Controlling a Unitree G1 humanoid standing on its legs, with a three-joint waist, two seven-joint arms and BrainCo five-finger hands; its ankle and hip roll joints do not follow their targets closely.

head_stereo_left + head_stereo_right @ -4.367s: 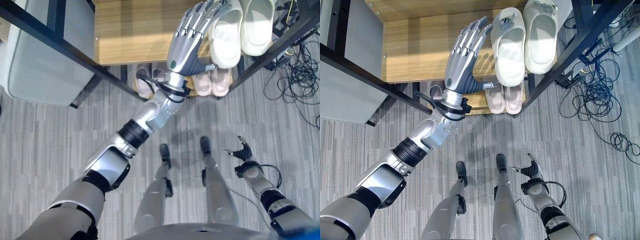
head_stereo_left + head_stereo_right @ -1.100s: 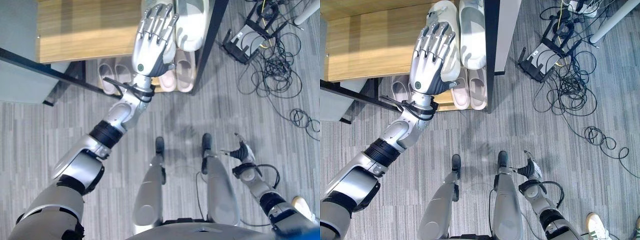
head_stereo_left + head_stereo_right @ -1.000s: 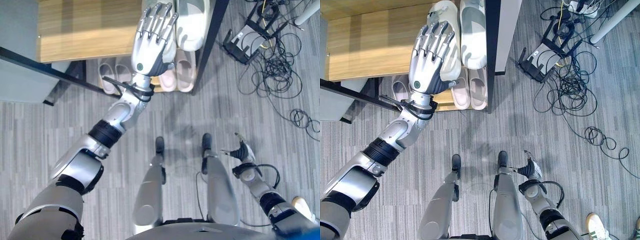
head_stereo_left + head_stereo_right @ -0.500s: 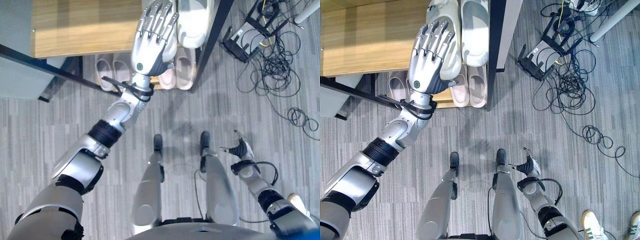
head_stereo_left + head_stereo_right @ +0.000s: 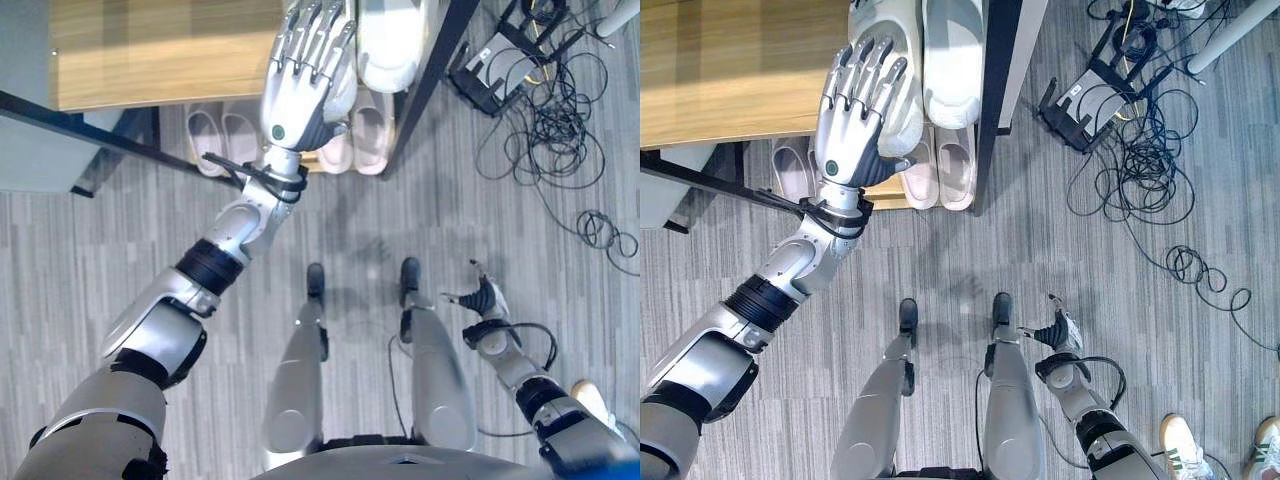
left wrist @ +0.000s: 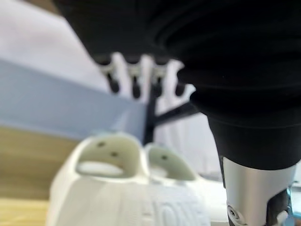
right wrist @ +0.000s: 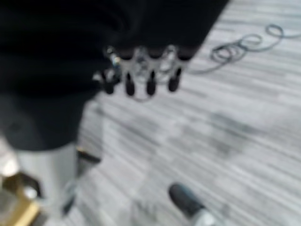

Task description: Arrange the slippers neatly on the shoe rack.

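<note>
Two white slippers lie side by side at the right end of the wooden top shelf (image 5: 730, 70), toes pointing away from me. The right slipper (image 5: 952, 60) lies beside the black frame post (image 5: 995, 90). My left hand (image 5: 855, 120) is stretched out over the left slipper (image 5: 902, 50), fingers straight and spread, thumb out by its heel. In the left wrist view both slippers (image 6: 108, 188) sit close under the fingers (image 6: 136, 80). My right hand (image 5: 487, 300) hangs low at my right side with relaxed fingers, holding nothing.
On the lower shelf stand a pink pair (image 5: 940, 165) and a pale grey pair (image 5: 790, 165). Tangled black cables (image 5: 1140, 150) and a black device (image 5: 1090, 95) lie on the floor to the right. A person's shoes (image 5: 1185, 440) show at the lower right.
The camera has shifted, moving the rack in the picture. Since the earliest frames my left hand has gone from beside the left white slipper to over it. In the last second it has hardly moved.
</note>
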